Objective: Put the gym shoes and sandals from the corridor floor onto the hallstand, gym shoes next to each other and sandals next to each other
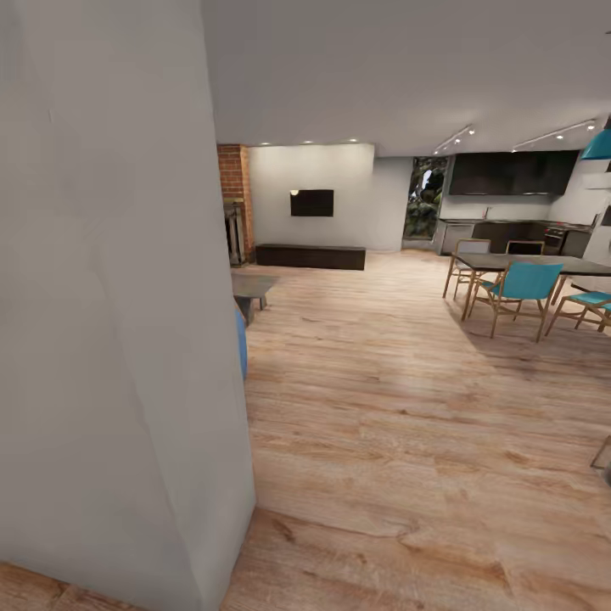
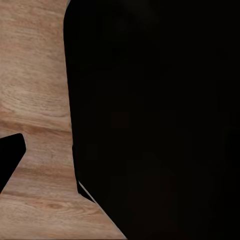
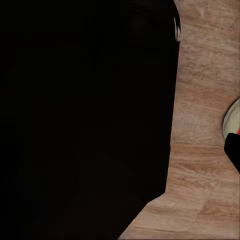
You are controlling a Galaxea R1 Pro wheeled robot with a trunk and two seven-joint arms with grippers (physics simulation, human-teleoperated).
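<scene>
The corridor floor [image 1: 399, 441] is light brown wood-grain plank and runs ahead into an open room. The two sandals and the hallstand are out of view. In the right wrist view a pale rounded thing with a red mark [image 3: 232, 120] pokes in at the frame edge over the planks; it may be a gym shoe's toe, but too little shows to tell. A dark fingertip [image 3: 234, 152] lies right beside it. In the left wrist view one dark fingertip [image 2: 10, 160] hangs over bare planks. A large black body part hides most of both wrist views.
A pale grey wall corner [image 1: 110, 339] stands very close on the left. Ahead lie a low dark table [image 1: 252, 288], a long dark TV cabinet [image 1: 311, 256] and a brick fireplace [image 1: 235, 204]. A dining table with teal chairs [image 1: 519, 293] is at the right.
</scene>
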